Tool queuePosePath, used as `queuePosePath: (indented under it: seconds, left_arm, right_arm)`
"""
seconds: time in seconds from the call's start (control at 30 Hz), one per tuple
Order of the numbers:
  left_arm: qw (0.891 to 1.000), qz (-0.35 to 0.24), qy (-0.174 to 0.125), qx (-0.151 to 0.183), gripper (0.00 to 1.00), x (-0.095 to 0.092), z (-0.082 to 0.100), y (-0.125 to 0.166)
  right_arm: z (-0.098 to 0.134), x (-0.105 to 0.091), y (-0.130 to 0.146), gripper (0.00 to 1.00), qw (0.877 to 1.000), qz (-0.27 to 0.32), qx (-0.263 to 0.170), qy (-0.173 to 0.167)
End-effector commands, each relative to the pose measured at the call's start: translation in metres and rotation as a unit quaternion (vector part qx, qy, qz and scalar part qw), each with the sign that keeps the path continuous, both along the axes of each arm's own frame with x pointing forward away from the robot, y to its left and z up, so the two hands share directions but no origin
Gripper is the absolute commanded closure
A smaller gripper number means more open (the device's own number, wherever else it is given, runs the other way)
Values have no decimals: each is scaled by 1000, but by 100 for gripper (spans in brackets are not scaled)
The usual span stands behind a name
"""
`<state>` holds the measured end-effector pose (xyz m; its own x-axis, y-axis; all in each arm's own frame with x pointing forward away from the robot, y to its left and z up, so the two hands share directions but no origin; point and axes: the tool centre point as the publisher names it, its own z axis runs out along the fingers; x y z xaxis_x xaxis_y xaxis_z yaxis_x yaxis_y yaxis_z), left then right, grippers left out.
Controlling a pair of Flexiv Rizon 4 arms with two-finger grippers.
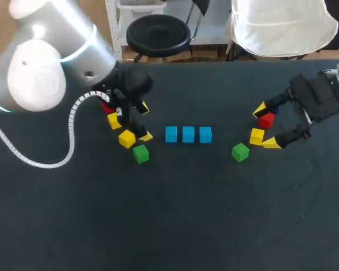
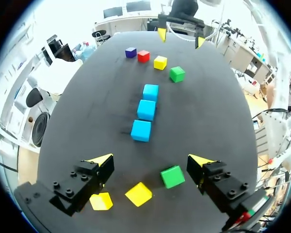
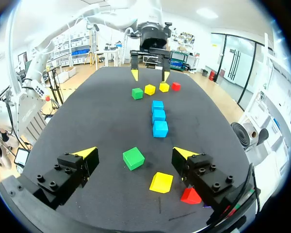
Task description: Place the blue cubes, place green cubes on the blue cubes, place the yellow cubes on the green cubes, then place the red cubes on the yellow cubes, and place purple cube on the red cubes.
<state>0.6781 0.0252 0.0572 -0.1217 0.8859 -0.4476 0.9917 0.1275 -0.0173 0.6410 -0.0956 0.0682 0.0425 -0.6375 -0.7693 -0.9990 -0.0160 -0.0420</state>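
Centrally, three blue plastic cubes (image 1: 188, 134) sit in a row. Left of that row, the left gripper (image 2: 151, 160) hangs spread over a yellow plastic cube (image 2: 138, 193) and a green plastic cube (image 2: 172, 176). Right of the row, the right gripper (image 1: 265, 127) gapes by a red plastic cube (image 1: 266, 119).

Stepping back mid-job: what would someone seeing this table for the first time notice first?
The three blue cubes catch the eye first: a neat row at the table's middle, nothing stacked on them yet. Then the two arms flanking that row: the left gripper hangs open over the left loose cubes, yellow and green, and the right gripper hangs open over the right loose cubes, red, yellow and green.
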Motion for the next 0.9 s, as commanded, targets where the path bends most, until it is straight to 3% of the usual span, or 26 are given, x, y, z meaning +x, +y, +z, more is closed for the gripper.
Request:
queuePosePath:
  seconds: [0.03, 0.6, 0.9]
  left_arm:
    - [1000, 3, 5, -21, 0, -6, 5, 12]
    - [995, 95, -12, 12, 0, -40, 22, 52]
    - [995, 96, -12, 11, 0, -41, 23, 52]
  right_arm:
    - [0, 0, 0, 0, 1000, 0, 1, 0]
    - [0, 0, 0, 0, 1000, 0, 1, 0]
    - [0, 0, 0, 0, 1000, 0, 1, 0]
